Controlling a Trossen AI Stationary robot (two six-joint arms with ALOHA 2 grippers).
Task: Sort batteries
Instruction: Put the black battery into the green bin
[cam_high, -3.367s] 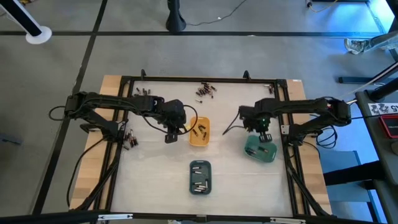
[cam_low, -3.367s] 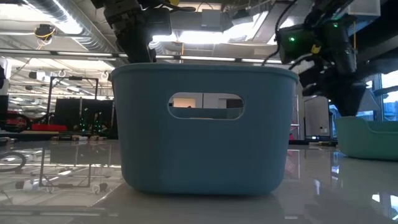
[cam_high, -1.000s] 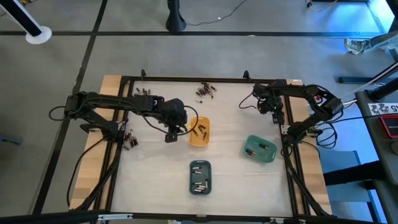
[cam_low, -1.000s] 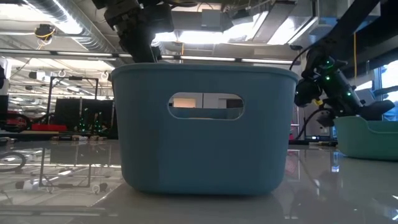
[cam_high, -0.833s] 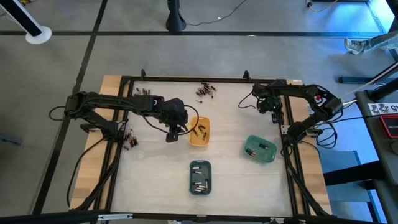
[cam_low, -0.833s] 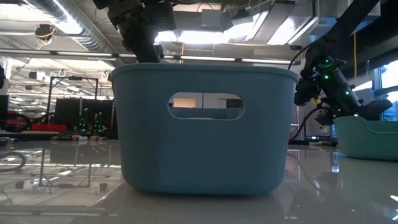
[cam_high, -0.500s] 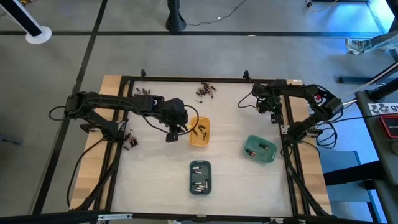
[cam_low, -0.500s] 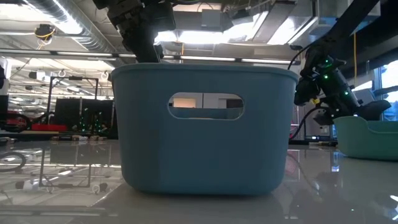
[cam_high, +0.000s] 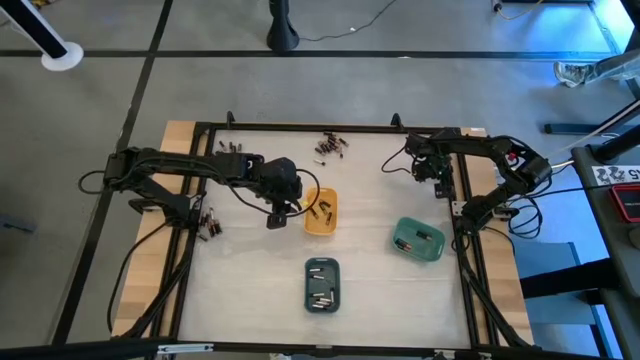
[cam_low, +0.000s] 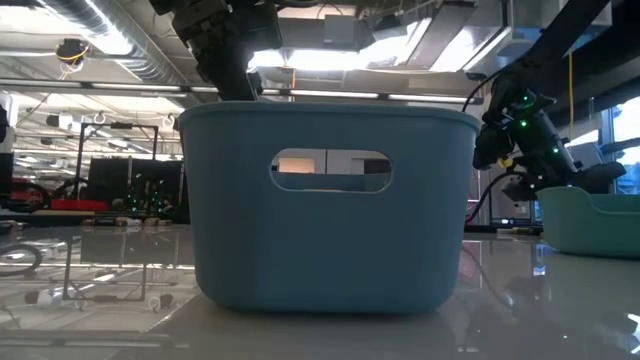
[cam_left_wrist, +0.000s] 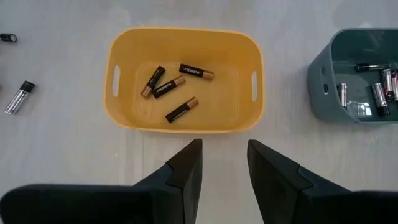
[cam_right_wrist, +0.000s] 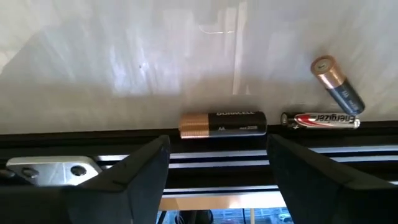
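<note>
My left gripper (cam_high: 275, 216) (cam_left_wrist: 224, 167) hangs open beside the orange tray (cam_high: 321, 212) (cam_left_wrist: 186, 81), on its left side, with nothing between its fingers. Several black-and-copper batteries (cam_left_wrist: 175, 84) lie in that tray. My right gripper (cam_high: 440, 178) (cam_right_wrist: 217, 163) stands open at the far right, by the black frame rail (cam_right_wrist: 205, 146). Its fingers stand either side of a black-and-copper battery (cam_right_wrist: 222, 124), which lies flat along the rail. A red-and-silver battery (cam_right_wrist: 320, 120) and another copper-tipped one (cam_right_wrist: 337, 84) lie next to it.
The slate-blue tray (cam_high: 322, 284) (cam_low: 325, 200) holds several batteries (cam_left_wrist: 376, 93); the green tray (cam_high: 419, 240) sits at the right. Loose batteries lie at the far edge (cam_high: 330, 147), far left (cam_high: 228, 147) and left rail (cam_high: 207, 222). The black frame (cam_high: 460, 190) bounds the table.
Over the last second nothing has visibly moved. A few seconds earlier my right gripper stood over the green tray; it has since gone toward the table's far right corner, beside the frame rail.
</note>
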